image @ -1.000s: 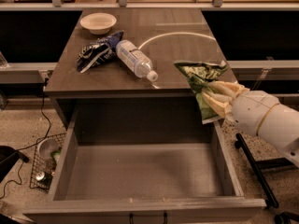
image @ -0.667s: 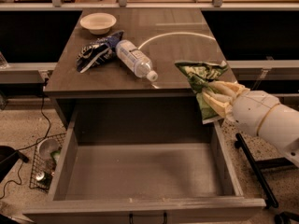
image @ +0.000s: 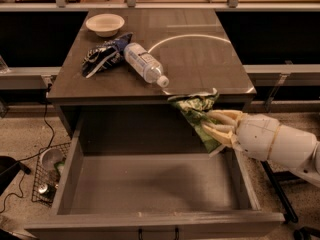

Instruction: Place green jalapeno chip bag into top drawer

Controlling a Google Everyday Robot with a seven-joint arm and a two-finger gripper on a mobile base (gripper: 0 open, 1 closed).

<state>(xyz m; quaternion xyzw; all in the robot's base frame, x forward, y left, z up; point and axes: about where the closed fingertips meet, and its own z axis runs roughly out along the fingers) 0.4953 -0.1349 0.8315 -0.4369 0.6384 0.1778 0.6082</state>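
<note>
In the camera view the claw [image: 216,128] is reaching in from the right, its pale fingers [image: 223,117] pinching closed on the green jalapeno chip bag [image: 196,110] — the bag is hanging tilted over the right rear of the open top drawer [image: 65,179], just below the bench [image: 200,54] front edge. On the bench a bottle [image: 144,64] is lying beside a blue and white snack bag [image: 102,56], a bowl [image: 105,24] sitting behind them.

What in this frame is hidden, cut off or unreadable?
Camera view:
- green jalapeno chip bag: partly hidden by the gripper holding it over the right side of the top drawer; print unreadable.
- Arm: cut off by right edge.
- Drawer handle: cropped at bottom edge.
- Water bottle label: too small to read.
</note>
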